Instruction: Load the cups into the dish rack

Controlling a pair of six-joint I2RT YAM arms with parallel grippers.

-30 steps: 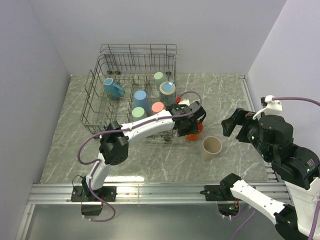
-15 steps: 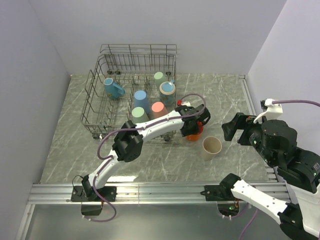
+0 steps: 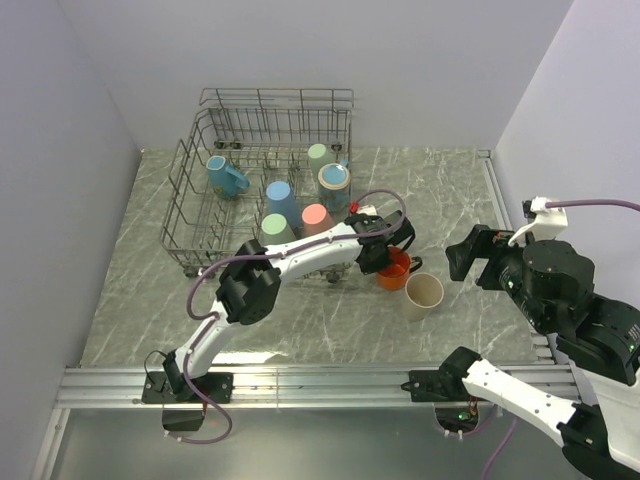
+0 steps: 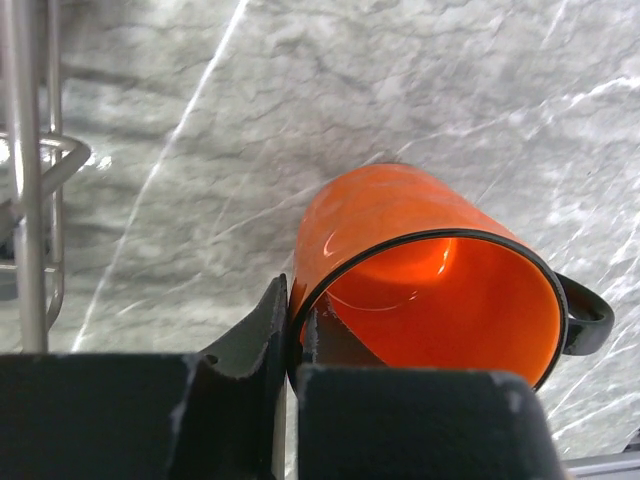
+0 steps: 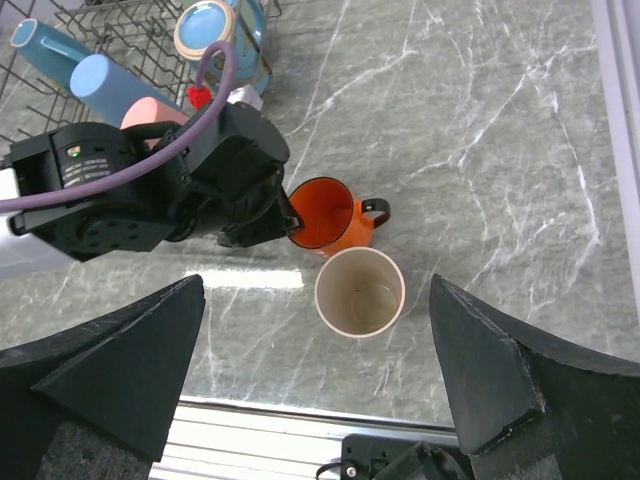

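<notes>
Clamping left gripper [image 4: 293,312] jaws on orange mug [image 4: 400,225] rim; hovering right gripper [image 5: 315,287], jaws wide apart, above beige cup [image 5: 360,292].

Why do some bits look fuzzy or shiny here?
Left wrist view: the orange mug is sharp with a bright sheen inside, while the left hand pinching its rim is a dark blur. Right wrist view: the dark fingers at the bottom corners are soft, and white glare marks the table. Top external view: even light, faint shadows.
</notes>
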